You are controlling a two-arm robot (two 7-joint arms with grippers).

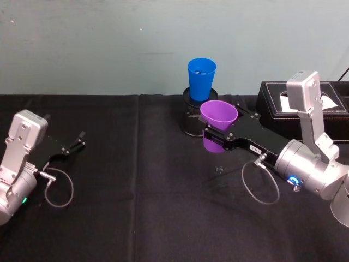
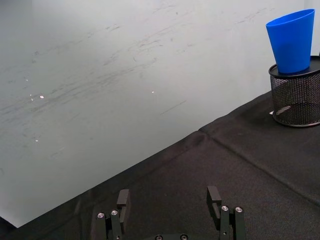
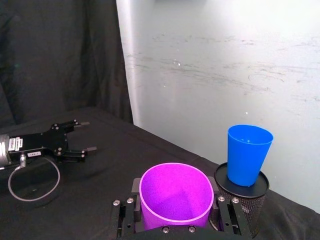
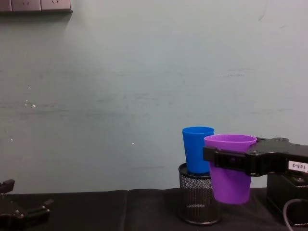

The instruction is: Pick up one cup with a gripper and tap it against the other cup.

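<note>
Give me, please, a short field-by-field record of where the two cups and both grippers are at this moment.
blue cup: upright on top of the black wire-mesh pen holder, near the wall
purple cup: upright, held clear of the table, just in front of the pen holder
cup contact: apart; the right wrist view shows a gap between them
right gripper: jaws shut on the purple cup
left gripper: jaws open, holding nothing, low over the table's left side
</note>
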